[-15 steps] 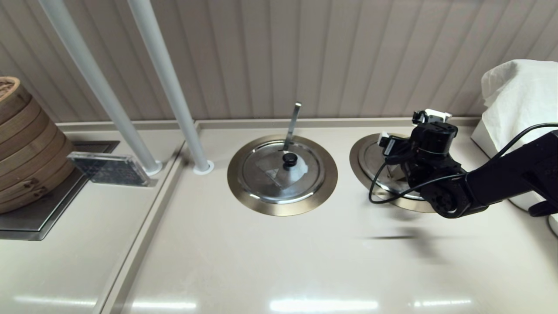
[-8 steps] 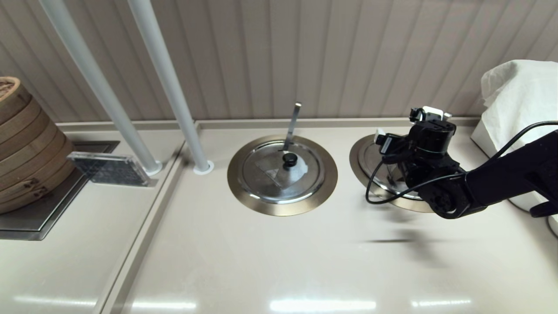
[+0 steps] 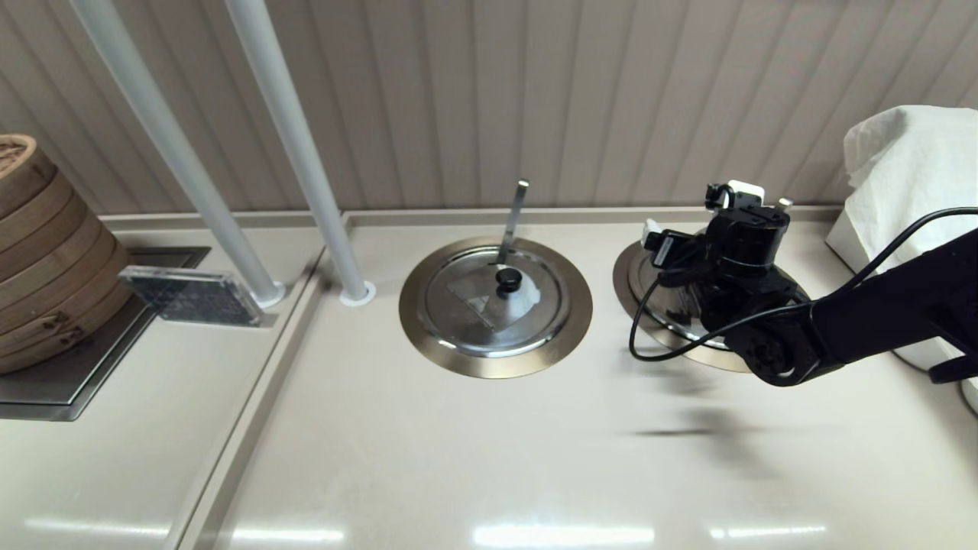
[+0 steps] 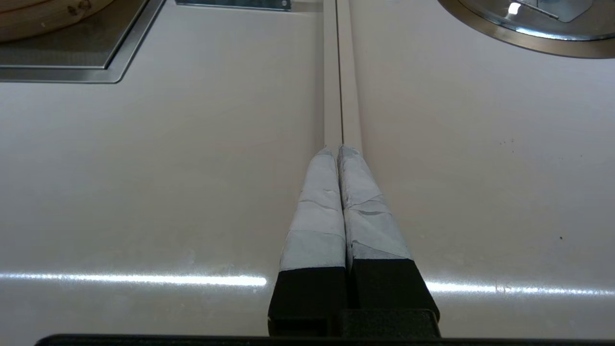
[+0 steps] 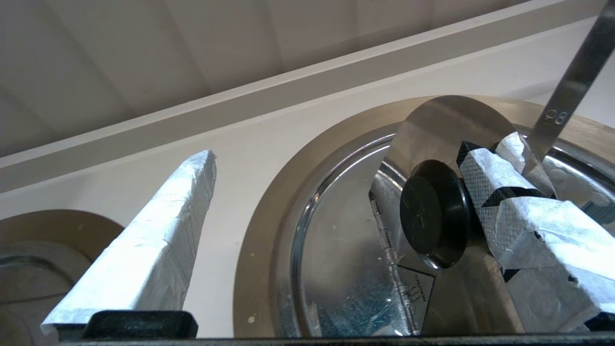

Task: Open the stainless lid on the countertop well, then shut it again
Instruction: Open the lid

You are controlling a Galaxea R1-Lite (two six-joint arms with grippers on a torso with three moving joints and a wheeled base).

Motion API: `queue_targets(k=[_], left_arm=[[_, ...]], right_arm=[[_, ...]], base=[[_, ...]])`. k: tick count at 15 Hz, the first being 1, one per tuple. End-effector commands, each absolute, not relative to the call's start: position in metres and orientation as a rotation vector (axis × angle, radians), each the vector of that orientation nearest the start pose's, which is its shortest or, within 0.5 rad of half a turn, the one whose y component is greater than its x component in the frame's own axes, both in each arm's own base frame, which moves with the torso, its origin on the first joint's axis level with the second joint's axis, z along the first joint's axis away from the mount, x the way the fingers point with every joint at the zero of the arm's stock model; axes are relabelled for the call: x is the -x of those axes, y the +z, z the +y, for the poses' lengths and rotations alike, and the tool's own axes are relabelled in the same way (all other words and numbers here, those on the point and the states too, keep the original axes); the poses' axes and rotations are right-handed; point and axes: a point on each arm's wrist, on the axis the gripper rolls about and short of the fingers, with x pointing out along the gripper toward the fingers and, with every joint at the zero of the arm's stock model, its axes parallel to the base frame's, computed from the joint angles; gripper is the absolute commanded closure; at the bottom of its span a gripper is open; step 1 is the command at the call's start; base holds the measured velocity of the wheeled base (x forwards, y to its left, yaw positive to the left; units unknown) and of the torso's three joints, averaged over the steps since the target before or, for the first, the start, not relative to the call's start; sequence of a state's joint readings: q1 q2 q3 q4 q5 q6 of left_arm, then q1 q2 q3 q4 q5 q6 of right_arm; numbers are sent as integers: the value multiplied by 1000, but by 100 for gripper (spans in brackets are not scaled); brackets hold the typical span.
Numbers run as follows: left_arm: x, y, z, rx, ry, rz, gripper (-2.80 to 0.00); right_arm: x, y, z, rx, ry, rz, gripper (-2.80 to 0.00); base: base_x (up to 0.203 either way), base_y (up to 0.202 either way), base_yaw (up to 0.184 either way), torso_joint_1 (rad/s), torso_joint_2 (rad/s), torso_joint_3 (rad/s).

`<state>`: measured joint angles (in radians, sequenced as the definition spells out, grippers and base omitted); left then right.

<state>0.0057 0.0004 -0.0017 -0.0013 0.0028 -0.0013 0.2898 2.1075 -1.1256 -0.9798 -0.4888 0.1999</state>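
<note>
The stainless lid (image 5: 336, 250) covers the right-hand countertop well, set in a brushed-steel ring rim (image 5: 259, 240) (image 3: 623, 279). Its hinged flap (image 5: 447, 125) is tilted up, and the black knob (image 5: 432, 211) faces the right wrist camera. My right gripper (image 5: 343, 163) is open over the well. One taped finger (image 5: 523, 216) lies against the back of the knob, while the other finger (image 5: 149, 240) stands far off over the counter. The slanted ladle handle (image 5: 571, 91) rises behind the flap. In the head view my right wrist (image 3: 745, 252) hides most of the lid. My left gripper (image 4: 336, 151) is shut, low over the counter seam.
The twin lid (image 3: 495, 302) with a whitish patch sits in the middle ring. Two grey poles (image 3: 306, 153) stand at the back left. Bamboo steamers (image 3: 38, 252) and a clear sign (image 3: 191, 294) are on the left. A white cloth-covered box (image 3: 909, 168) is at the far right.
My right wrist has shifted a little left and toward the back wall over the right-hand well, its cable swinging along. The twin lid has not moved.
</note>
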Motion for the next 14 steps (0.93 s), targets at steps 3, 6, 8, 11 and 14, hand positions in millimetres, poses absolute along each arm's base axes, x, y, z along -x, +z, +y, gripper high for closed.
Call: queue_targets(k=[3, 6, 8, 11, 14], left_arm=[[23, 76, 0, 2, 9, -2, 0], [23, 76, 0, 2, 9, -2, 0], [23, 76, 0, 2, 9, -2, 0], [23, 76, 0, 2, 9, -2, 0], [23, 76, 0, 2, 9, -2, 0]], right_arm=[[-395, 154, 114, -199, -187, -16, -280], [-390, 155, 121, -202, -165, -21, -280], [-384, 156, 129, -200, -144, -23, -280], [-379, 158, 134, -200, -126, -23, -280], [-369, 168, 141, -213, -100, -43, -280]], base=[[0, 0, 0, 0, 0, 0], [0, 0, 0, 0, 0, 0], [0, 0, 0, 0, 0, 0], [0, 0, 0, 0, 0, 0], [0, 0, 0, 0, 0, 0]])
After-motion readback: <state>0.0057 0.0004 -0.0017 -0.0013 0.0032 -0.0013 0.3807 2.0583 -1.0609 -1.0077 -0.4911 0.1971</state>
